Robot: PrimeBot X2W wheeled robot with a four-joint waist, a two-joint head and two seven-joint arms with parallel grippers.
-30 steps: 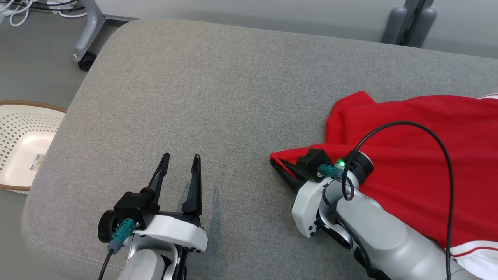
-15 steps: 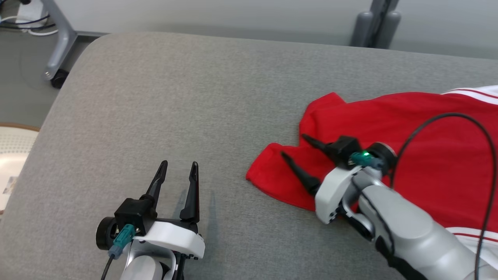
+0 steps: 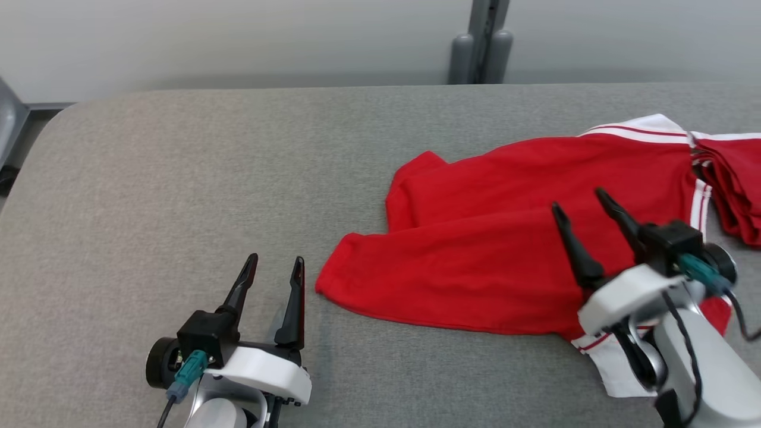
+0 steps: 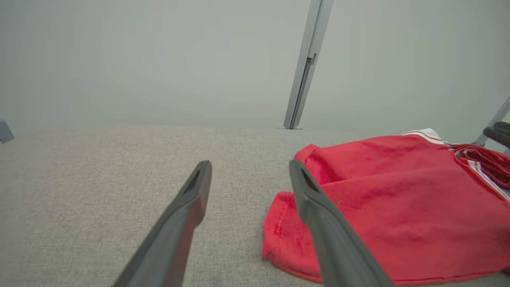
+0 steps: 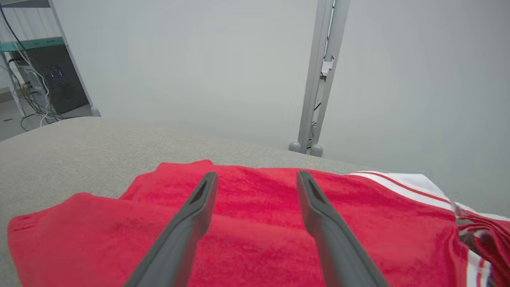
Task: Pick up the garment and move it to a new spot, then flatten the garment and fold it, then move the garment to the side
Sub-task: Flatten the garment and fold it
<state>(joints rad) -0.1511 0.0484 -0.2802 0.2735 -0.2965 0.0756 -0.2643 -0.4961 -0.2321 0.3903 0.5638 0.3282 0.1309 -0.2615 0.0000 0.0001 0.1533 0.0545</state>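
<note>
The garment (image 3: 493,255) is red with white striped trim and lies rumpled on the right half of the grey padded table (image 3: 208,178); its folded-over left hem ends near the table's middle. My right gripper (image 3: 575,200) hovers open above the garment's right part, nothing between its fingers. In the right wrist view the garment (image 5: 255,235) spreads beneath the open right gripper (image 5: 257,179). My left gripper (image 3: 274,266) stands open over bare table just left of the hem. The left wrist view has the left gripper (image 4: 250,167) open, with the garment (image 4: 398,211) to its right.
A grey upright post (image 3: 480,44) stands behind the table's far edge against a pale wall. The table's left half is bare grey fabric. A dark cabinet with cables (image 5: 48,79) stands far off in the right wrist view.
My right gripper opened, let go of the garment's hem and pulled back to the right, above the cloth. The head camera swung right and tilted. The left gripper moved a little to the right.
</note>
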